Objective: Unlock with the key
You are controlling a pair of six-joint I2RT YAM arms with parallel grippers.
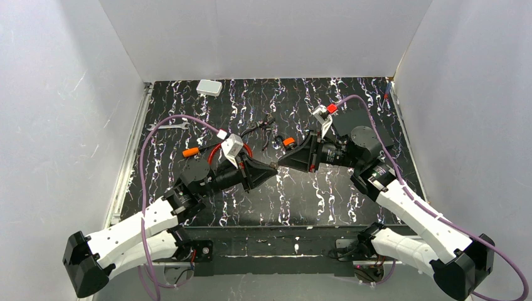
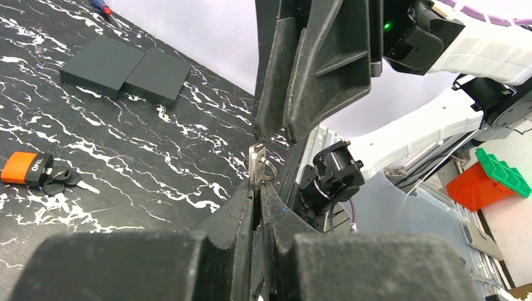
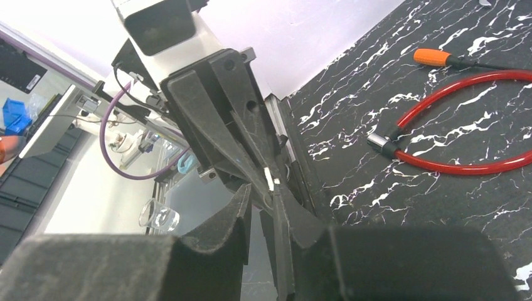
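Left fingers [image 2: 229, 216]: clamped on key [image 2: 256, 164], held above desk [image 2: 144, 157]. Key's long axis runs tip to tip, free end pointing into right fingers [image 2: 301, 75], which meet it, narrow; grip there indeterminate. Left fingers nearer. Red cable [image 3: 464, 168] lies apart from key.

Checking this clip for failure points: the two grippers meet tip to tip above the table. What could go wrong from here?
1. The key is pinched only at the tips of the left gripper, in mid-air; a nudge from the right gripper could make it slip and drop.
2. The two grippers' tips nearly touch, so slight misalignment could twist the key or knock it loose.
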